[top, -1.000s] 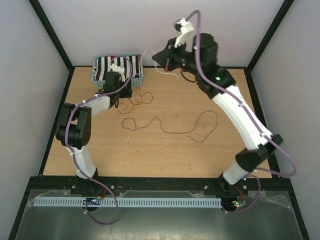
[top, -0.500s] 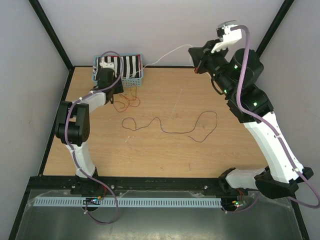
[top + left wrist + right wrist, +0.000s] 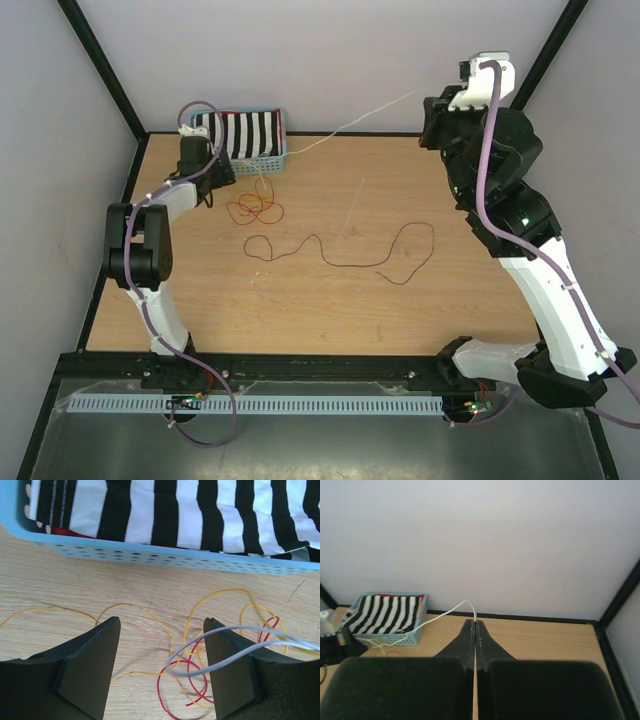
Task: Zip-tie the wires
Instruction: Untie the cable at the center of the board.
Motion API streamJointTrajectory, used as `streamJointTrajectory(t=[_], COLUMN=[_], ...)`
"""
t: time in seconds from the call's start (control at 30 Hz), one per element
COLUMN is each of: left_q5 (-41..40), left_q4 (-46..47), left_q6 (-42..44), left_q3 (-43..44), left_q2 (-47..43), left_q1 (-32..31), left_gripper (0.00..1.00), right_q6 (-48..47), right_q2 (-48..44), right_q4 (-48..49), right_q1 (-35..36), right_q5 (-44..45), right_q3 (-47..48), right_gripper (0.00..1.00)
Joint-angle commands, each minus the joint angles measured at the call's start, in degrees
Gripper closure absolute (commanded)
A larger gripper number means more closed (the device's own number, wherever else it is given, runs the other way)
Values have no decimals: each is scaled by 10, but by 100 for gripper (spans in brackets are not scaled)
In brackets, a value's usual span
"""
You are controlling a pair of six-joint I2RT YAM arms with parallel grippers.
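Note:
The red and yellow wires (image 3: pixel 257 207) lie in a curled bunch in front of the blue basket (image 3: pixel 272 156). They also show in the left wrist view (image 3: pixel 200 680). A long black-brown wire (image 3: pixel 340 262) curls across mid-table. My left gripper (image 3: pixel 220 170) is open low over the table, its jaws (image 3: pixel 161 622) straddling yellow strands. A thin white strand (image 3: pixel 220 647) loops in front of its right finger. My right gripper (image 3: pixel 428 105) is raised high at the back right, shut on that white strand (image 3: pixel 445 614), which stretches back toward the basket.
The basket (image 3: pixel 150 556) holds a black-and-white striped cloth (image 3: pixel 165 510). A thin straight white strip (image 3: pixel 352 208) lies on the table right of the wire bunch. Walls and black frame posts stand close behind and beside both arms.
My right arm has swung up and to the right, drawing the white strand out long from the basket. My left gripper has shifted left along the basket's front.

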Motion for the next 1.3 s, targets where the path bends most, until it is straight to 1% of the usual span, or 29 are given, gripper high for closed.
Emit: streamJointTrajectory(t=[0.0, 0.2, 0.27, 0.4, 0.5, 0.6, 0.7, 0.8, 0.93, 1.1, 1.17, 1.27], left_q5=[11, 23, 29, 54, 105, 177, 252, 320, 387, 414, 408, 373], left_q4=[-8, -19, -19, -17, 0, 44, 75, 88, 89, 80, 69, 15], left_q6=[-11, -21, -26, -31, -25, 1, 46, 97, 129, 112, 127, 166], left_q3=[2, -2, -7, -10, -16, -36, -48, -50, -43, -43, -51, -49], left_q2=[-4, 5, 5, -7, -25, -57, -96, -125, -131, -103, -95, -83], left_q1=[17, 31, 36, 40, 38, 28, 0, -47, -104, -148, -169, -197], left_gripper=[30, 28, 26, 22, 19, 15, 12, 8, 5, 5, 5, 4], right_q6=[-36, -73, -77, -51, -29, -12, -1, 6, 21, 41, 44, 44], right_q2=[-30, -39, -42, -36, -19, 2, 25, 48, 66, 62, 54, 40], right_q4=[-1, -2, -2, -2, -3, -3, -2, -2, -2, -1, -1, 1], right_q1=[1, 1, 0, 0, 0, 0, 1, 0, 0, 0, 0, 0], right_q5=[87, 176, 176, 96, 26, -33, -81, -119, -167, -199, -206, -203], right_q3=[-3, -5, -5, -10, -15, -13, 2, 29, 67, 97, 98, 95], right_gripper=[100, 100, 100, 100, 100, 100, 100, 100, 100, 100, 100, 100])
